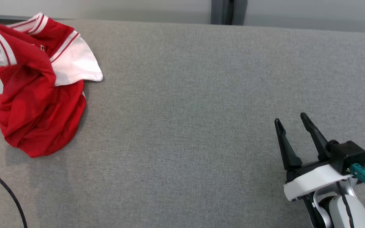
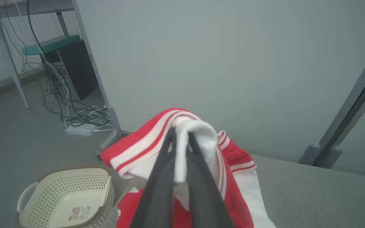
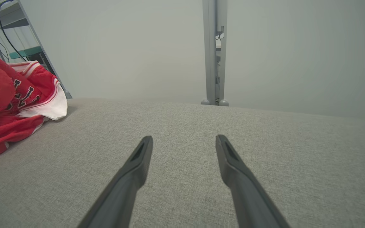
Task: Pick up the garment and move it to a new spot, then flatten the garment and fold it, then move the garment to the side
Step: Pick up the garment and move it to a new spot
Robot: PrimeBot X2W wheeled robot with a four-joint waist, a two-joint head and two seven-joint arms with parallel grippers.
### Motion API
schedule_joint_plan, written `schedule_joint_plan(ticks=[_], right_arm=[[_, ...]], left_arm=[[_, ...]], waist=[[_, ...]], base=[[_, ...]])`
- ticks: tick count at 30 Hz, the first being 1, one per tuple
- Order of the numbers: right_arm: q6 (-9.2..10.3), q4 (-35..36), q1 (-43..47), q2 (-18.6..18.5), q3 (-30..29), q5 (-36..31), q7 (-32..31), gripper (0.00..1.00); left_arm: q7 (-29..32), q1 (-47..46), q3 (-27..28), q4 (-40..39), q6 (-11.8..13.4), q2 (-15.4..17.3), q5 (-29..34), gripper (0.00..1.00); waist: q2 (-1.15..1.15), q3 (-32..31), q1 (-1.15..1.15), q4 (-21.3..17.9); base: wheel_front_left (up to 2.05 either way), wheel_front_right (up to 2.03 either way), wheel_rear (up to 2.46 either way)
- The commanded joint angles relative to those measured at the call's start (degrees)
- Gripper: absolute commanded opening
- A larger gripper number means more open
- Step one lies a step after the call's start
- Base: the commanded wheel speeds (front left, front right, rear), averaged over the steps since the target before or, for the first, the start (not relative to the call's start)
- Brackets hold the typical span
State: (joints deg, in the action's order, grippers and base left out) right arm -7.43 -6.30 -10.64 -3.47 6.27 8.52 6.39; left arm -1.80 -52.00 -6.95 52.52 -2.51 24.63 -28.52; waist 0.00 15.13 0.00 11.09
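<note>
Low in the right corner of the head view sits the right claw [image 1: 290, 117], its two long dark fingers spread wide and holding nothing. Under it is the grey table [image 1: 182, 126], covered in rough woven cloth. Far off at the left edge is the red shirt [image 1: 40, 120], a soft, crumpled heap with white sleeves and red-and-white stripes. Part of it is lifted up and part lies on the table. From the left wrist view, the left claw [image 2: 181, 133] is pinched tight on a white fold of the shirt, next to a striped band, and the rest of the shirt droops below the fingers. Down on the floor beside the table is a cream plastic basket [image 2: 43, 185] full of little holes, and a tangle of wires [image 2: 74, 107] lies further back. From the right wrist view, the right claw's fingers point across the grey cloth, and the shirt is well away to the left, by the table's far corner.
</note>
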Motion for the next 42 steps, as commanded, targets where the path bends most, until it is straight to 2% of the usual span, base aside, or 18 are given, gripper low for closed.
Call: schedule_joint_plan(ticks=[1, 5, 9, 15, 18, 20, 25, 29, 36, 42], right_arm=[[-0.11, 0.0, 0.9, 0.0, -0.2, 0.2, 0.4, 1.00], [-0.11, -0.2, 2.2, 0.2, -0.7, 0.6, 0.9, 1.00], [-0.11, 0.4, 3.8, 0.4, -1.4, 1.2, 1.3, 1.00], [-0.11, 1.7, 6.1, 0.4, -1.8, 2.1, 1.1, 1.00], [-0.11, 2.9, 6.7, 0.4, -2.2, 2.8, 1.2, 1.00], [-0.11, 3.6, 7.2, 0.4, -2.0, 3.3, 1.3, 1.00], [-0.11, 4.7, 7.0, 0.4, -1.5, 3.5, 1.5, 1.00], [-0.11, 4.8, 6.4, 0.4, -1.2, 4.1, 1.5, 1.00], [-0.11, 4.4, 6.0, 0.4, -1.4, 4.1, 1.6, 1.00], [-0.11, 4.3, 5.4, 0.4, -1.7, 4.7, 2.0, 1.00]], left_arm=[[-1.2, -0.5, -0.1, -0.8, 0.1, 0.2, 0.4, 0.00], [-4.5, 2.3, -0.6, -6.8, 1.5, -1.3, 1.0, 0.00], [-6.7, 8.3, -0.6, -16.6, 3.0, -2.4, 0.8, 0.00], [-5.7, 23.7, -2.3, -36.8, 8.9, -4.2, 2.8, 0.00], [-4.3, 31.6, -3.9, -47.1, 12.6, -5.0, 4.6, 0.00], [-2.3, 38.4, -5.2, -55.2, 16.0, -4.7, 6.8, 0.00], [0.8, 45.9, -8.3, -64.3, 18.8, -5.3, 9.0, 0.00], [2.5, 47.3, -11.6, -65.5, 18.0, -6.7, 8.5, 0.00], [1.5, 42.3, -16.3, -58.6, 13.1, -8.9, 7.8, 0.00], [0.7, 34.8, -21.1, -54.1, 9.2, -12.2, 9.0, 0.00]], waist=[[0.00, -1.5, 0.00, 0.2], [0.00, -4.5, 0.00, 0.0], [0.00, -7.1, 0.00, -0.4], [0.00, -9.2, 0.00, -1.1], [0.00, -9.4, 0.00, -1.5], [0.00, -9.4, 0.00, -2.5], [0.00, -9.0, 0.00, -5.4], [0.00, -8.7, 0.00, -8.7], [0.00, -8.2, 0.00, -15.7], [0.00, -6.7, 0.00, -21.0]], base=[[0.00, 0.00, 0.00], [0.00, 0.00, 0.00], [0.00, 0.00, 0.00], [0.00, 0.00, 0.00], [0.00, 0.00, 0.00], [0.00, 0.00, 0.00], [0.00, 0.00, 0.00], [0.00, 0.00, 0.00], [0.00, 0.00, 0.00], [0.00, 0.00, 0.00]])
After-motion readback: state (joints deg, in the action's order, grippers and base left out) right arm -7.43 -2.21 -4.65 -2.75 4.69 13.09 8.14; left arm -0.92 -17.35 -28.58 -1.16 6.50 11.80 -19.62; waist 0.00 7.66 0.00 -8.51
